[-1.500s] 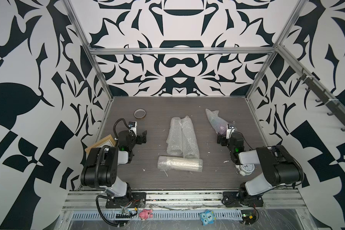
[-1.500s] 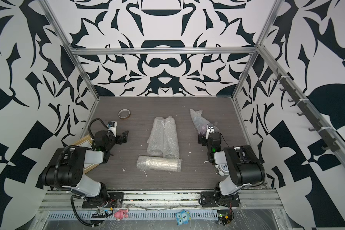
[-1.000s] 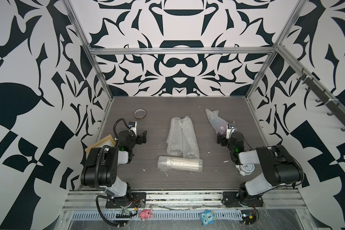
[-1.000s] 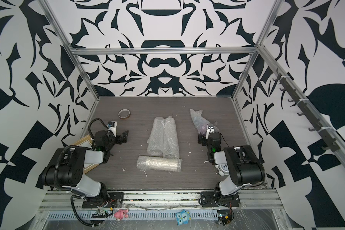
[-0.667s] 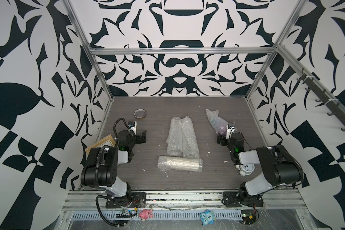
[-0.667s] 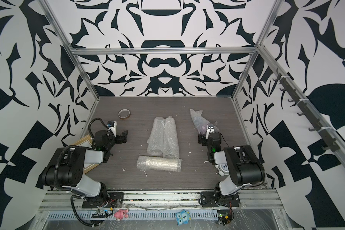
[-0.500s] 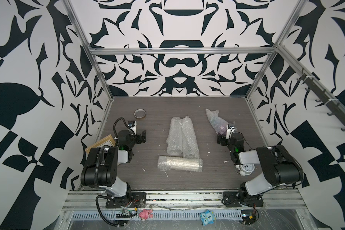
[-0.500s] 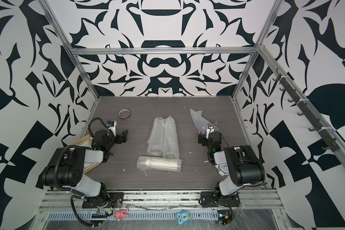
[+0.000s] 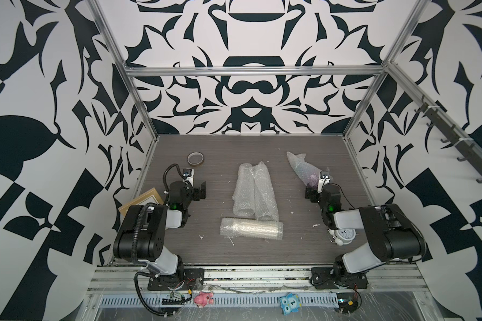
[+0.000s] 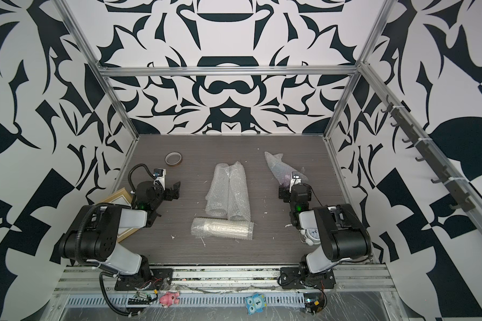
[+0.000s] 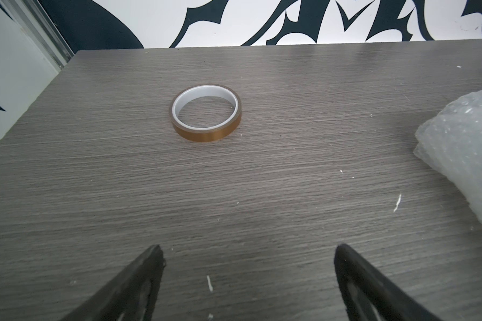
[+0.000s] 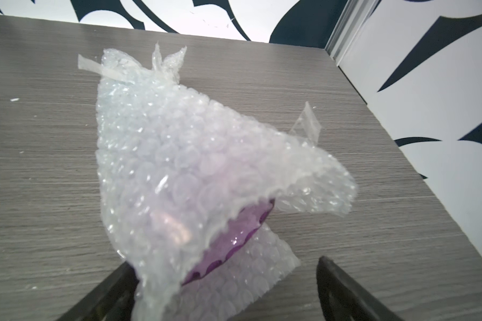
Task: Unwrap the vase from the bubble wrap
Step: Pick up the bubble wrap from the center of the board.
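Observation:
The vase (image 12: 234, 230) is purple glass with a scalloped rim that peeks out of a crumpled bubble wrap (image 12: 178, 155) bundle. The bundle lies at the back right of the table in both top views (image 9: 299, 168) (image 10: 278, 166). My right gripper (image 12: 225, 264) is open and low, and the bundle's near end lies between its fingers; in a top view the right gripper (image 9: 317, 190) sits just in front of the bundle. My left gripper (image 11: 246, 248) is open over bare table at the left (image 9: 201, 191) and holds nothing.
Two rolled bubble-wrap tubes (image 9: 253, 191) lie mid-table, with a third roll (image 9: 251, 229) lying crosswise in front. A brown tape roll (image 11: 206, 112) sits at the back left. A picture frame (image 9: 142, 198) leans by the left arm, and a white alarm clock (image 9: 342, 236) stands under the right arm.

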Controlling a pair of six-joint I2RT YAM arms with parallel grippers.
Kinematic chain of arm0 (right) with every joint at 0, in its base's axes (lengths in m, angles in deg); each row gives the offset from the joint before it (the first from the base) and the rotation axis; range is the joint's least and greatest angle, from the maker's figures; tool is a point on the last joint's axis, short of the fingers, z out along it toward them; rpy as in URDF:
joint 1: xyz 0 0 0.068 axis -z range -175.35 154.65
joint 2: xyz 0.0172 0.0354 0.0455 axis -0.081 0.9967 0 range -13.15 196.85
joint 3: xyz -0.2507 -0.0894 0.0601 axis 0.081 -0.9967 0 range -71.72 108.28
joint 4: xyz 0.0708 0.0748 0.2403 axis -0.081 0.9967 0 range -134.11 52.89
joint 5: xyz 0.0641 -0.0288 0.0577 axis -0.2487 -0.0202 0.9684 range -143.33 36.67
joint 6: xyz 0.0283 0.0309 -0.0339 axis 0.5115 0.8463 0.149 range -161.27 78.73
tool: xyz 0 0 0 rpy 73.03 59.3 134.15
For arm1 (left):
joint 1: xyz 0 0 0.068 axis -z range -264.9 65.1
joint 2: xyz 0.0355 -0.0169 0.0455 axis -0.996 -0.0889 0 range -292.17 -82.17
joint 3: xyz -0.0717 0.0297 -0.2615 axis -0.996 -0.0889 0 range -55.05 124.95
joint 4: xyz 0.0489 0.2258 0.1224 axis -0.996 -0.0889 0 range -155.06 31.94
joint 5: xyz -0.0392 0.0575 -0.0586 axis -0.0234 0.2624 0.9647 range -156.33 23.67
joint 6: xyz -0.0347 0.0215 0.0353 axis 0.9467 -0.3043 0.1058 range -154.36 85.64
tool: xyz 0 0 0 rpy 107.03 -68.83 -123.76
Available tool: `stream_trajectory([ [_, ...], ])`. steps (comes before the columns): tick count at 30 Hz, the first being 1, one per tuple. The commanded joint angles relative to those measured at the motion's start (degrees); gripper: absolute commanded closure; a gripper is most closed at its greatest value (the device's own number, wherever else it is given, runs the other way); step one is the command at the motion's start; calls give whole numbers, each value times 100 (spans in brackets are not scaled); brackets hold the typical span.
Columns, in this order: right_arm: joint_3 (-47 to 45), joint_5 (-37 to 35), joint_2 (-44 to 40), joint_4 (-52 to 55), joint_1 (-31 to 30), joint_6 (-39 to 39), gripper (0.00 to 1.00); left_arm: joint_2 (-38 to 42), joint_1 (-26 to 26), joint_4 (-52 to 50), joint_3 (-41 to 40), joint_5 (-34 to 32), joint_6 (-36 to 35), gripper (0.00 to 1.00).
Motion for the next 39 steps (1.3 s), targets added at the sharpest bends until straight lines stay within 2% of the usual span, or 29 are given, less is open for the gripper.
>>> stream_trajectory([
  [1, 279, -421, -438, 323, -42, 97, 1, 50, 43, 113, 29, -294, -46, 1],
  [3, 354, -596, -623, 630, -44, 182, 2, 204, 92, -178, 157, -585, 10, 1],
  [6, 522, -717, -908, 1259, -54, 389, 4, 588, 97, -1594, 762, -721, 59, 1],
  [9, 786, -973, -1093, 1908, -56, 656, 4, 837, 144, -2044, 951, -874, 105, 1],
  [15, 1329, -1033, -1596, 3057, -63, 1350, 7, 1488, 349, -4049, 1947, -1302, 762, 1],
  [19, 1772, -745, -1906, 3974, -67, 1808, 10, 1802, 479, -5285, 2608, -1554, 1064, 0],
  [24, 2093, -156, -2190, 4856, -283, 2116, 11, 1983, 536, -6227, 3007, -1195, 1424, 0],
  [31, 2883, -170, -2152, 6339, -1271, 1658, 11, 1869, 991, -6914, 3419, -759, 1543, 1],
  [39, 3748, -257, -1300, 7313, -2875, 1722, 12, 1351, 1776, -7330, 3706, -405, 1343, 1],
])
